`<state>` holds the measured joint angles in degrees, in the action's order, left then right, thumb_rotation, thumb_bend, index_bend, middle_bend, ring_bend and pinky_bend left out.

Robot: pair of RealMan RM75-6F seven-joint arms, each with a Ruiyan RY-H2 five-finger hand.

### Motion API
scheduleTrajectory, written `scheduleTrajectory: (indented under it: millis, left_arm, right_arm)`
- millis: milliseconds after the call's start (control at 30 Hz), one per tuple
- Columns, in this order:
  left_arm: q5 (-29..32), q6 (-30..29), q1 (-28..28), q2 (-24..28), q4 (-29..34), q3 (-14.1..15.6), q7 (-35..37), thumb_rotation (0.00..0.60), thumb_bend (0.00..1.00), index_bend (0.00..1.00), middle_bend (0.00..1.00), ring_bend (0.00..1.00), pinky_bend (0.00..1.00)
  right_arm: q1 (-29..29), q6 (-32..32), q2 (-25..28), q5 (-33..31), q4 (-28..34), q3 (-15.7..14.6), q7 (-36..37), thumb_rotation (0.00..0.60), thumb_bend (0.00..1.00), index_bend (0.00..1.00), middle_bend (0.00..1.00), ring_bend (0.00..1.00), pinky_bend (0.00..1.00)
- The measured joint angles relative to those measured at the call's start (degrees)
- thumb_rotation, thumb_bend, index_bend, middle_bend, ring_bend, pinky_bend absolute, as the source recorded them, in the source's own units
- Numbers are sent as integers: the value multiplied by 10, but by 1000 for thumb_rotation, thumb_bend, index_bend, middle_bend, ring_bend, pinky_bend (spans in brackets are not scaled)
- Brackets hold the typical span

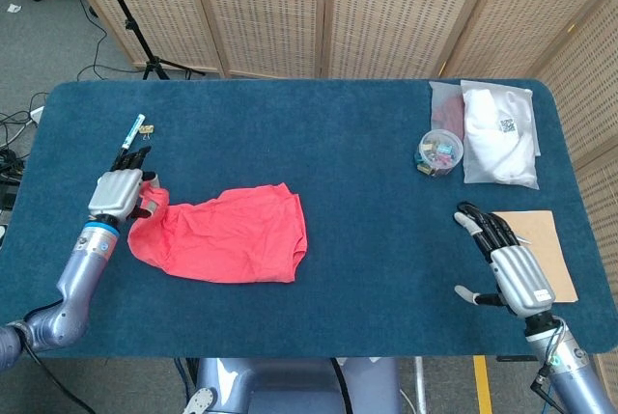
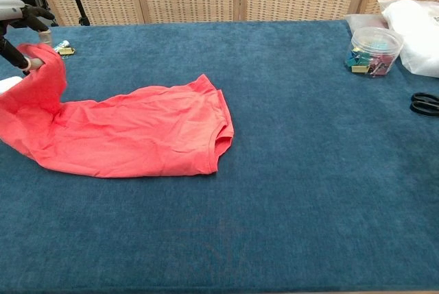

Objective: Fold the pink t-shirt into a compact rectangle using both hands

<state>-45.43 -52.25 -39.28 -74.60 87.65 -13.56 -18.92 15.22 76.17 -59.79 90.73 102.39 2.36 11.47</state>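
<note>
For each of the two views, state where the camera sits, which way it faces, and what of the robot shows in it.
Head view: high above the near edge, looking steeply down on the whole table; shows left hand and right hand with forearms.
Chest view: low at the near edge, looking across toward the screens; only the left hand shows.
Shared: pink t-shirt, clip jar.

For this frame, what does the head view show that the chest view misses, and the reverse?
Only the head view shows the right hand, open and empty beside the brown board, and the whole left hand. Only the chest view shows, from the side, the shirt edge lifted off the table in the left hand's fingers. Both show the pink t-shirt, the clip tub, the white bag and the scissors.
</note>
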Motion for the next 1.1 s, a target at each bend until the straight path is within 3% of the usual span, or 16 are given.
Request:
scheduleTrajectory:
  millis: [667,1100]
  left_arm:
    - [104,-31,-133,-122,-10,-17,-144,600,431,825,0,0,0]
    - [108,-38,-175,-201,-72,-12,-170,600,427,825,0,0,0]
  right_arm:
    - [2,-1,11,0,-2,3,31,600,0,0,0,0,0]
    - [3,-5,13,0,-3,2,42,600,0,0,0,0,0]
